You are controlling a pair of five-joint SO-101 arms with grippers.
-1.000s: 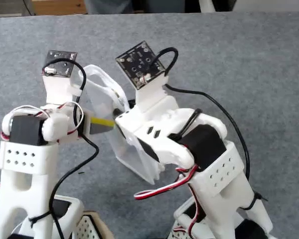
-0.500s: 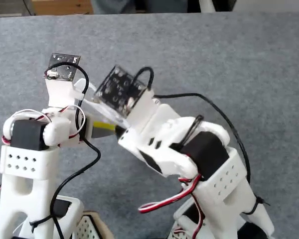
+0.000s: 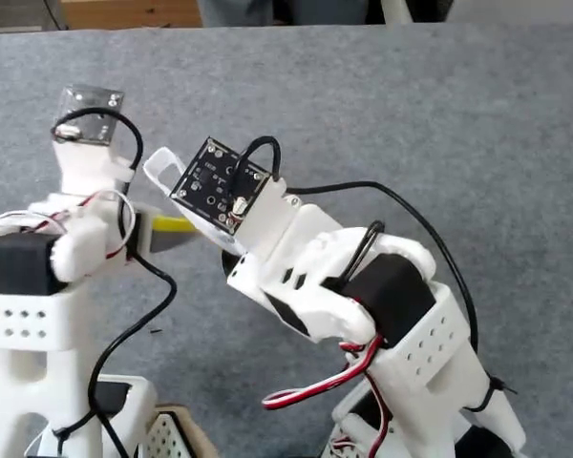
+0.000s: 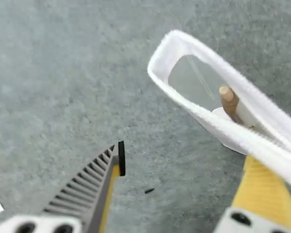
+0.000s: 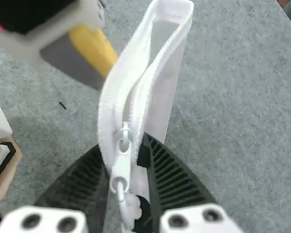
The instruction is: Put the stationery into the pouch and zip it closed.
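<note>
One wooden stick (image 4: 228, 99) already inside, zip (image 5: 136, 92) yet to be closed.
The pouch (image 5: 157, 73) is held above the table (image 3: 458, 114), clamped at its slider (image 5: 120, 145) end by the right gripper (image 5: 123, 148); the left gripper (image 4: 186, 158) is spread wide beside the gaping mouth.

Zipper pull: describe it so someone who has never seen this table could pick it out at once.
At the grey table, find the white pouch. Follow its zip to the right gripper: the zipper pull sits between its black fingers, a small white slider with a dangling tab, unlike the plain teeth around it.
</note>
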